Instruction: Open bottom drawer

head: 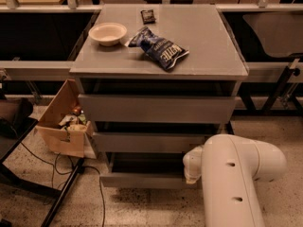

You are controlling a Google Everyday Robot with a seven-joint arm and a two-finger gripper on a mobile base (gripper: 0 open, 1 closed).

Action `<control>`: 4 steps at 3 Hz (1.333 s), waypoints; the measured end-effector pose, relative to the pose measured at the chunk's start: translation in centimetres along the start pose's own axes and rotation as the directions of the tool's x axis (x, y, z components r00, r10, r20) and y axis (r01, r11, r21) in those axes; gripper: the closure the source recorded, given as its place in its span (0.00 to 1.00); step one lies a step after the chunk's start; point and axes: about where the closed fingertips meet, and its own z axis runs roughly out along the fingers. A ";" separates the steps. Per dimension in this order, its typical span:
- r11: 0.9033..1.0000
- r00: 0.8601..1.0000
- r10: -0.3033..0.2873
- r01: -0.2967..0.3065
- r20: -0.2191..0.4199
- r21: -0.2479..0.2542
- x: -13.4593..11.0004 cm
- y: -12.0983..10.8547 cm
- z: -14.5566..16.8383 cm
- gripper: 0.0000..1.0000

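The matte grey handleless bottom drawer (144, 179) seems only partly out, so more pulling is likely needed. The white arm's hand (191, 167) sits at its right front; I cannot tell its grip.

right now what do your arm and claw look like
The arm is a thick, smooth white tube with a bulbous rounded end and two small dark slots; no cables or markings show. A smaller white knuckle sits by the bottom drawer's right end; the claw is out of sight there.
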 end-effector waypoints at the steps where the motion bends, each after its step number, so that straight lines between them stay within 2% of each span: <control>1: 0.998 0.999 0.051 -0.051 0.009 -0.024 0.2 1.0 -1.0 1.00; 2: 0.995 0.997 0.072 -0.072 0.001 -0.063 1.1 3.4 -1.4 1.00; 3: 0.995 0.997 0.072 -0.072 0.001 -0.064 1.1 3.4 -1.4 1.00; 4: 0.993 0.997 0.077 -0.078 -0.005 -0.087 1.3 4.7 -0.8 1.00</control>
